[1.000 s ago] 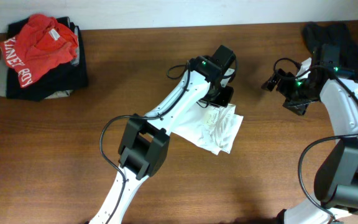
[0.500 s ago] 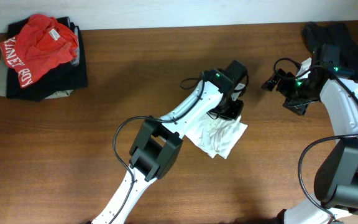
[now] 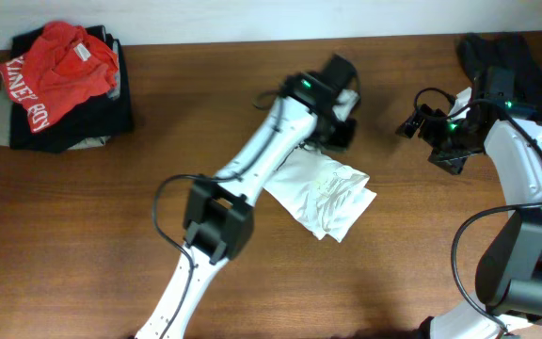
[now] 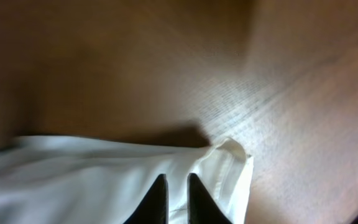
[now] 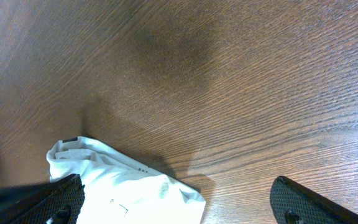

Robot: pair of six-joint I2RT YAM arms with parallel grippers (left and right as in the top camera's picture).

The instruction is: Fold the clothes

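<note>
Since half a second ago the left gripper (image 3: 340, 139) has drawn back from the top of the white T-shirt (image 3: 326, 193) toward the far side of the table (image 3: 111, 226), and it now sits just past the shirt's far edge. The shirt itself has barely shifted.

It lies as a crumpled, roughly folded bundle near the middle of the table, a little right of centre, with creases on its upper face. In the left wrist view its hem corner (image 4: 232, 155) curls up off the wood. The two dark fingertips stand a narrow slit apart above the cloth, and nothing shows between them.

From overhead, the left arm's white forearm (image 3: 257, 155) crosses above the shirt's left corner and hides part of that edge. To the right, across a strip of bare wood, the right gripper (image 3: 410, 122) hangs well apart from the shirt. Its jaws are spread wide and empty, one finger at each lower corner of its own camera's view, with the shirt's corner (image 5: 123, 186) between them farther off.

Behind the right arm, a long dark garment (image 3: 516, 52) lies at the table's far right edge. At the far left corner a red shirt with white lettering (image 3: 59, 66) sits on top of a pile of dark clothes (image 3: 78, 127), well away from both arms.
</note>
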